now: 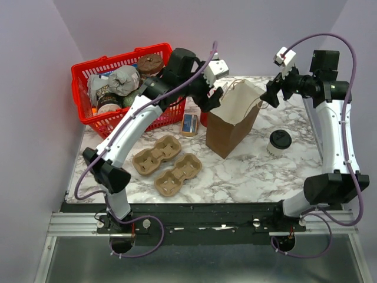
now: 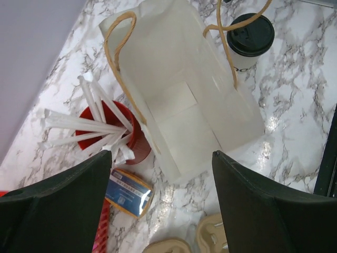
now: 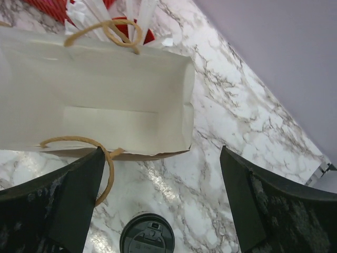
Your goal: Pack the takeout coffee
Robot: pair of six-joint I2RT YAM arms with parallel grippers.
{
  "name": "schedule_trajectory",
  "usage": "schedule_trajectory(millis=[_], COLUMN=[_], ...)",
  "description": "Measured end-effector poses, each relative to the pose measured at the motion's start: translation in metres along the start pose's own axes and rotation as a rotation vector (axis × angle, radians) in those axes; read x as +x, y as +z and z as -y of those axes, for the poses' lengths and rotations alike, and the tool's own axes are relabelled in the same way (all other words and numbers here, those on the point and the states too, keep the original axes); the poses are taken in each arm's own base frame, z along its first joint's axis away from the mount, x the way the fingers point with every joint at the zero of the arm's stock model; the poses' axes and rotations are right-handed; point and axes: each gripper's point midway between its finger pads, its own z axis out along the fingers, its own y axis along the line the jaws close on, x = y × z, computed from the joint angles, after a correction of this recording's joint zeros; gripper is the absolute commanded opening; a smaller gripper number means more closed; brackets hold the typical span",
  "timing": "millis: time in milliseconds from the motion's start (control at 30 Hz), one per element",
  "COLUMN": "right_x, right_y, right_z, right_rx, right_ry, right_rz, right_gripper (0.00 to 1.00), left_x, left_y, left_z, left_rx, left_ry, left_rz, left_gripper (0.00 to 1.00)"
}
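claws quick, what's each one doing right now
Left claw: open, holding nothing, over the paper bag.
Right claw: open, holding nothing.

Red basket of packaged goods, two cardboard cup carriers, red cup of white cutlery, blue-yellow packet.

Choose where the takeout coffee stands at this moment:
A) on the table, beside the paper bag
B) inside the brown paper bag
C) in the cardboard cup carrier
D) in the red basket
A: the takeout coffee, with its black lid on, stands upright on the marble table, on the right arm's side of the paper bag. Both wrist views show the inside of the bag bare.
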Motion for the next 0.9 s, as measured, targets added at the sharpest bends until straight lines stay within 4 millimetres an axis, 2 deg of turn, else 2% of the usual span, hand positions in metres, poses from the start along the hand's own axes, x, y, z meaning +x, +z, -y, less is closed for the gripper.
schedule_trajectory(millis=[100,200,333,400,500,600,700,800,900], right_x=[0.005,-0.001,-0.023,-0.024,-0.028,-0.029,-0.028,-0.031,-0.032], right_y=[0.009,0.012,0.017,0.026,0.033,0.036,0.03,0.019,0.003], right_z=[0.017,0.034,0.056,0.064,0.061,0.044,0.032,0.049,0.082], right_rx=[0.02,0.045,0.083,0.08,0.033,-0.048,-0.064,0.062,0.231], right_ry=[0.023,0.065,0.108,0.127,0.154,0.179,0.194,0.181,0.204], right_rz=[-0.024,-0.007,0.052,0.066,0.097,0.128,0.132,0.12,0.121], right_gripper=[0.96,0.95,0.96,0.98,0.99,0.99,0.95,0.95,0.95], left_x=[0.012,0.039,0.076,0.096,0.119,0.125,0.123,0.118,0.114], left_y=[-0.025,-0.045,-0.042,-0.036,-0.026,-0.015,-0.005,0.002,0.003], left_z=[-0.002,0.005,0.018,0.022,0.029,0.028,0.026,0.022,0.022], left_rx=[-0.036,-0.052,-0.03,-0.014,0.01,0.022,0.031,0.032,0.042], left_ry=[-0.015,-0.044,-0.08,-0.107,-0.154,-0.191,-0.213,-0.217,-0.213], left_rz=[0.011,-0.014,-0.075,-0.119,-0.167,-0.173,-0.166,-0.15,-0.139], left_gripper=[0.84,0.84,0.83,0.82,0.81,0.81,0.8,0.8,0.8])
